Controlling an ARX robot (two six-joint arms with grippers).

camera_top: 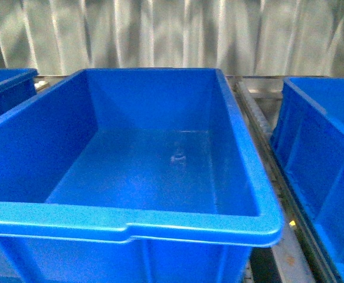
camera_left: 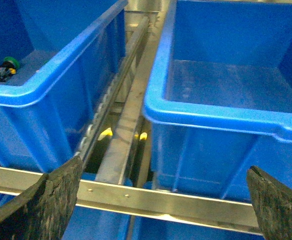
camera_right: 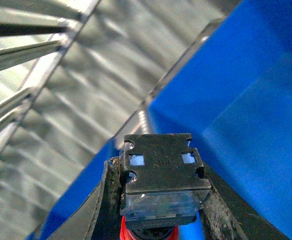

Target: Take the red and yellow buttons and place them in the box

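One red button (camera_right: pixel 151 233) (gripped) — right end effector (camera_right: pixel 158 210), near box rim (camera_right: pixel 186 65)

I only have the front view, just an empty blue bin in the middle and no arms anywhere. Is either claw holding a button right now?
Observer: Yes. The right claw is shut on a red button, black body toward the camera.
Operator: And the left one?
Observer: The left claw is open and holds nothing, hanging over the gap between two blue bins.
Operator: Any other buttons around?
Observer: A green-capped button lies in the neighbouring bin, seen from the left wrist.
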